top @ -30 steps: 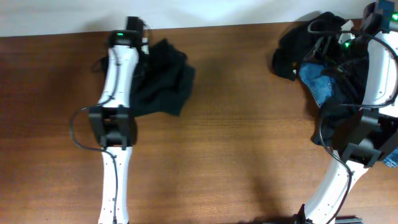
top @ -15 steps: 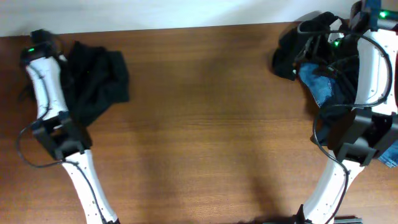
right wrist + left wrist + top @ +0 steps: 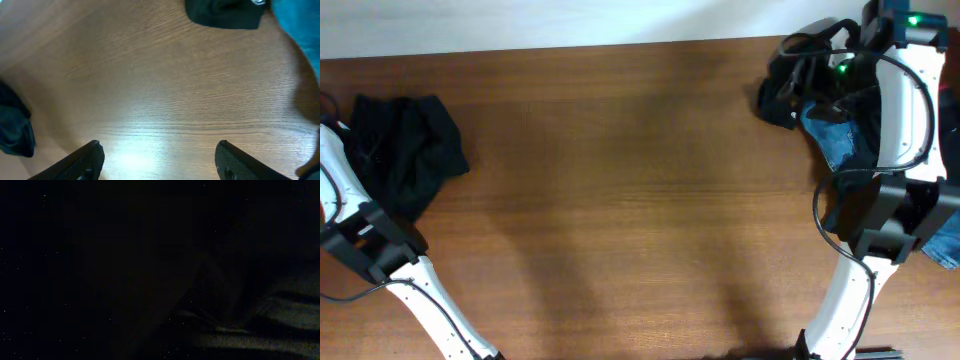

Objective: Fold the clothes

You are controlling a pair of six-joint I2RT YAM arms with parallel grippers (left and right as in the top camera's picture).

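A crumpled black garment (image 3: 405,150) of soft, matte cloth lies at the left end of the brown wood-grain table (image 3: 640,200). It is a lumpy mass with no clear long axis, a little longer from far edge to near, with one lobe pointing right. Its left side meets the white left arm (image 3: 420,290). The left jaws are together on this cloth, and dark folds fill the left wrist view.

At the far right corner sits a heap of black clothes (image 3: 785,85), rumpled and folded over itself. In it lie blue denim jeans (image 3: 835,135), coarser in weave, running diagonally from far-left to near-right under the white right arm (image 3: 895,110).

The right jaws stand wide apart and hold nothing, their black fingertips (image 3: 85,160) above bare wood.
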